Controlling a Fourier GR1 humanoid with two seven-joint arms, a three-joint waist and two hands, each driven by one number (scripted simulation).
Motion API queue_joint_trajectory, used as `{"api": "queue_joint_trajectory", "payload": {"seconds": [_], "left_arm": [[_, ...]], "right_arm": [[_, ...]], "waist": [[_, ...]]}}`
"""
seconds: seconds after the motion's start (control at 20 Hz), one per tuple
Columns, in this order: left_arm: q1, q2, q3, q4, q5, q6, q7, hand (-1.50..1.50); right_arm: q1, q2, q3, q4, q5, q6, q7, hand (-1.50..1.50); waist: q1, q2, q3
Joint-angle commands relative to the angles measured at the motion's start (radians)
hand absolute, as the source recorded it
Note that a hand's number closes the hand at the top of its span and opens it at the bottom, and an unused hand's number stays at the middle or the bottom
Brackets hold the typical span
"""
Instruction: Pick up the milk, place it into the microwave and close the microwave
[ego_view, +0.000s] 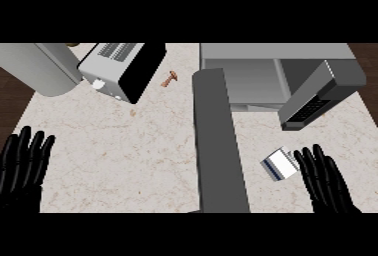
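Observation:
The milk, a small white carton with a blue side, sits on the pale stone counter at the front right. My right hand is open, fingers straight, just to the right of the carton and not holding it. The microwave stands at the back right with its cavity showing. Its long grey door swings out toward me, left of the milk. A dark panel with buttons juts out on the microwave's right. My left hand rests open at the counter's left edge.
A silver and black toaster stands at the back left, next to a large grey rounded object. A small brown item lies between the toaster and the microwave. The counter runs on past the bottom of the view.

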Motion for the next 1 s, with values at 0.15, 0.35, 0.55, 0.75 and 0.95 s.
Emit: {"api": "queue_joint_trajectory", "payload": {"seconds": [0.15, 0.35, 0.55, 0.75, 0.95], "left_arm": [[0.125, -0.035, -0.052, -0.005, -0.056, -0.033, -0.094, -1.50], [0.146, -0.029, -0.023, -0.002, -0.021, -0.052, -0.121, -1.50], [0.180, -0.032, -0.011, -0.051, -0.007, -0.056, -0.094, -1.50], [0.194, -0.003, 0.015, -0.020, 0.023, -0.115, -0.149, -1.50], [0.245, -0.040, -0.038, -0.060, -0.034, -0.088, -0.144, -1.50]], "right_arm": [[-0.078, 0.035, -0.035, 0.129, 0.112, -0.123, -0.075, -1.50], [-0.084, 0.035, -0.065, 0.264, 0.109, -0.137, -0.178, -1.50], [-0.112, -0.025, -0.177, 0.317, 0.025, -0.091, -0.198, -1.50], [-0.237, 0.001, -0.198, 0.448, 0.070, -0.156, -0.181, -1.50], [-0.165, 0.008, -0.195, 0.519, 0.096, -0.168, -0.322, -1.50]], "waist": [[0.004, 0.001, 0.000], [0.004, 0.002, 0.000], [0.003, 0.002, 0.000], [0.007, 0.002, 0.000], [0.005, 0.001, 0.000]]}}
